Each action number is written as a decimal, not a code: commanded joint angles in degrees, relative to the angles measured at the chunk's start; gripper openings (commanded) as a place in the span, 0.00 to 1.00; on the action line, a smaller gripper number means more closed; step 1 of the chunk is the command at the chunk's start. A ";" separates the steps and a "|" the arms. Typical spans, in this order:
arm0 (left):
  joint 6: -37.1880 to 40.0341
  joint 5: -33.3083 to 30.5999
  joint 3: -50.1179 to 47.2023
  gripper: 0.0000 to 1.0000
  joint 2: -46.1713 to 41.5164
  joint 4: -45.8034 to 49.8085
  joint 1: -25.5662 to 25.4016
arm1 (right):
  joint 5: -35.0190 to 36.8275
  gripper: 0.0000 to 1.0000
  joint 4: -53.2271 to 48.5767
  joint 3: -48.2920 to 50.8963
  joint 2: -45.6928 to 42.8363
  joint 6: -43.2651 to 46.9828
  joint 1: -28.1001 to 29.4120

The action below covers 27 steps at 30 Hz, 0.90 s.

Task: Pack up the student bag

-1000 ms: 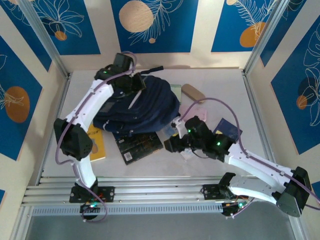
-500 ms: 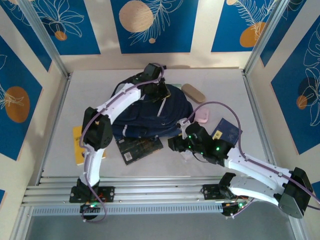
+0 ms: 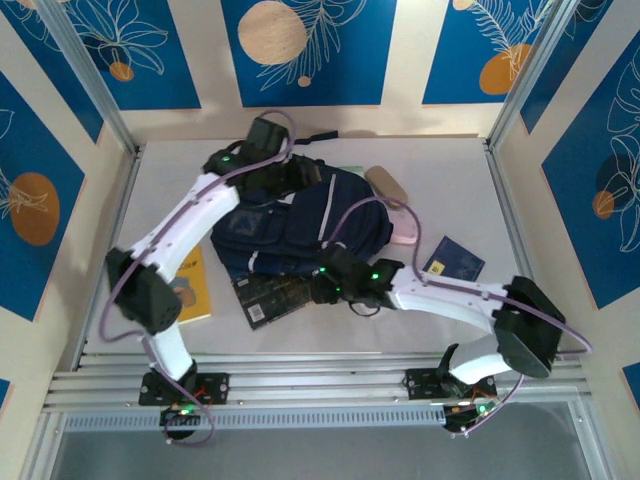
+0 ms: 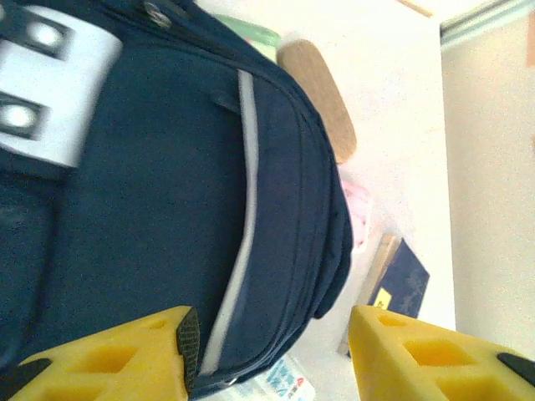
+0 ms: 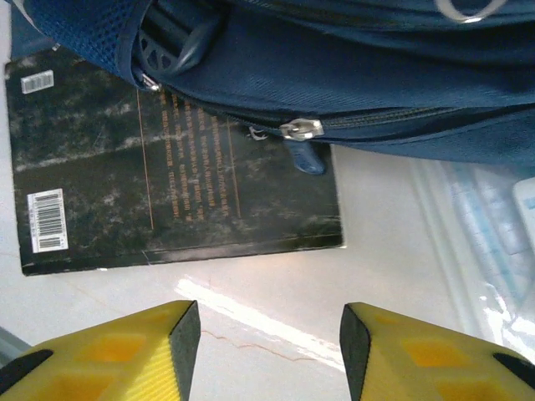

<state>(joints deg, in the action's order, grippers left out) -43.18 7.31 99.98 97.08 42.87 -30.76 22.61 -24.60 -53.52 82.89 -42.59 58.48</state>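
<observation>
Top view: the bag [image 3: 300,225] lay mid-table [image 3: 455,185], center frame. The left end effector [image 3: 292,178] hung over its upper edge, and the right end effector [image 3: 318,286] sat at its lower edge.

Left wrist view: the left end effector [image 4: 272,330] was open and empty above the bag's [image 4: 159,217] stripe [image 4: 243,209].

Right wrist view: the right end effector [image 5: 269,327] was open and empty over bare table. The black book [image 5: 167,196] lay above it, and the bag [image 5: 376,75] filled the top of the frame.

Bag [image 5: 351,75] zip [image 5: 301,129] over blk book [image 5: 167,196]
</observation>
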 commanded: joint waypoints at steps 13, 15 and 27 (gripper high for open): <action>5.87 -5.64 -26.90 0.50 -18.06 -7.26 10.61 | 13.78 0.53 -21.66 -22.34 21.23 -11.39 3.14; 5.74 -4.80 -27.70 0.50 -18.06 -8.09 10.98 | 12.75 0.53 -20.36 -22.70 22.06 -9.32 3.02; 3.94 -1.78 -29.21 0.48 -17.91 -9.39 12.98 | 10.42 0.44 -18.93 -24.27 27.03 -7.43 0.81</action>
<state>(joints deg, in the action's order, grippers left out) -38.65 4.05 71.48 80.40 34.65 -18.41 34.09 -43.09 -76.20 109.01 -50.33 60.27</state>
